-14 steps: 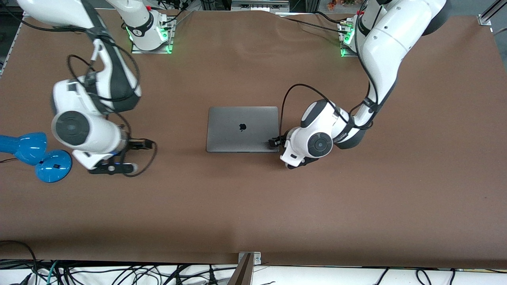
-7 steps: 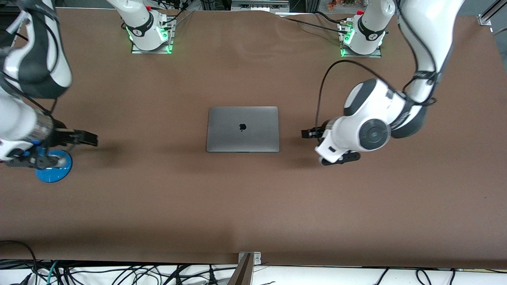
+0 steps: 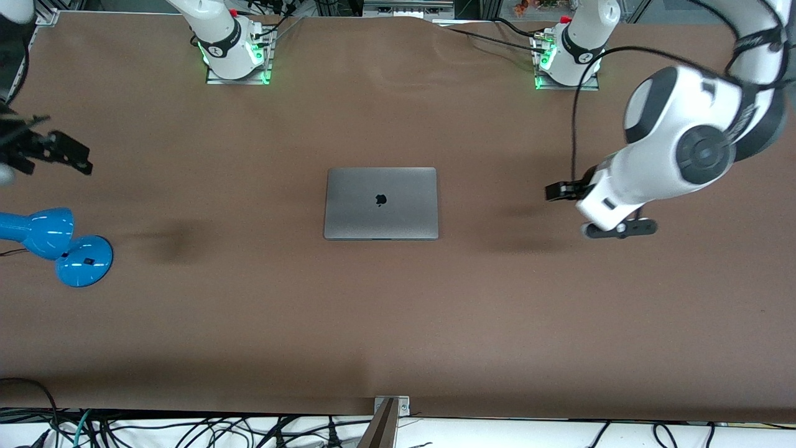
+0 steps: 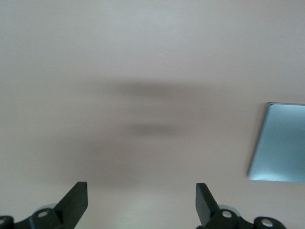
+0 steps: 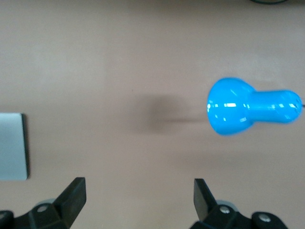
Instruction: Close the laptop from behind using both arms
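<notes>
Laptop (image 3: pixel 380 203) shut, frame centre. Left gripper (image 4: pixel 141 202) jaws spread wide, empty, mid-right. Right gripper (image 5: pixel 139 200) likewise, upper left.

Brown table (image 3: pixel 398 323) bears a laptop (image 3: pixel 380 203) (closed) and blue lamp (image 3: pixel 56 246).

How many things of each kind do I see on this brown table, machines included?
Laptops: 1, the closed laptop.
Lamps: 1, the blue desk lamp.
Robot arms: 2, with the left tool and the right tool both open.
Total: 4.
</notes>
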`<state>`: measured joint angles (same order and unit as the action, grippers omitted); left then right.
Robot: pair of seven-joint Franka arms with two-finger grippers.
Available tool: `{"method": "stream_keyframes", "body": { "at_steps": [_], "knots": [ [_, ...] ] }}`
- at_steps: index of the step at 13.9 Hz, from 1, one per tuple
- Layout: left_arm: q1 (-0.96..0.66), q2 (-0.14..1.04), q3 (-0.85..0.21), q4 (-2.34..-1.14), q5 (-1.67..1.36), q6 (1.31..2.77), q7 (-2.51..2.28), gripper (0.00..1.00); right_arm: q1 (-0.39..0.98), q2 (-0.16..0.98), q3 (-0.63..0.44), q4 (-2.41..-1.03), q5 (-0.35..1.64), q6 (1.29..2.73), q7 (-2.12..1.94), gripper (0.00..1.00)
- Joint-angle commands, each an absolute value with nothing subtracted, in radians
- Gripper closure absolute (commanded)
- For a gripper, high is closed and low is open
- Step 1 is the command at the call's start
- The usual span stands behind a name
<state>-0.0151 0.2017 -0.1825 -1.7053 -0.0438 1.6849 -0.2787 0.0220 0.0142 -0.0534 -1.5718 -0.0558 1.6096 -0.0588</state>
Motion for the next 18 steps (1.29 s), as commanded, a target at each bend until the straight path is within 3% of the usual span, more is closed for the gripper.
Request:
{"method": "stream_keyframes", "body": {
  "at_steps": [1, 10, 13, 16, 18],
  "knots": [
    [-0.069, 0.027, -0.033, -1.871, -0.031, 1.720, -0.173, 0.00, 0.032, -0.032, -0.066, -1.618, -0.040, 1.597, -0.063, 0.00],
    [-0.051, -0.256, 0.022, -2.089, 0.102, 1.726, -0.066, 0.00, 0.048, -0.012, -0.057, -1.646, -0.038, 1.631, -0.037, 0.00],
    [-0.019, -0.218, -0.012, -1.943, 0.100, 1.625, -0.028, 0.00, 0.061, -0.012, -0.055, -1.646, -0.038, 1.623, 0.043, 0.00],
    [0.132, -0.135, -0.210, -1.816, 0.097, 1.606, -0.038, 0.00, 0.060, -0.009, -0.057, -1.641, -0.016, 1.621, 0.046, 0.00],
    [0.132, -0.063, -0.219, -1.757, 0.097, 1.608, -0.038, 0.00, 0.057, -0.003, -0.060, -1.640, 0.002, 1.621, 0.048, 0.00]
  ]
}}
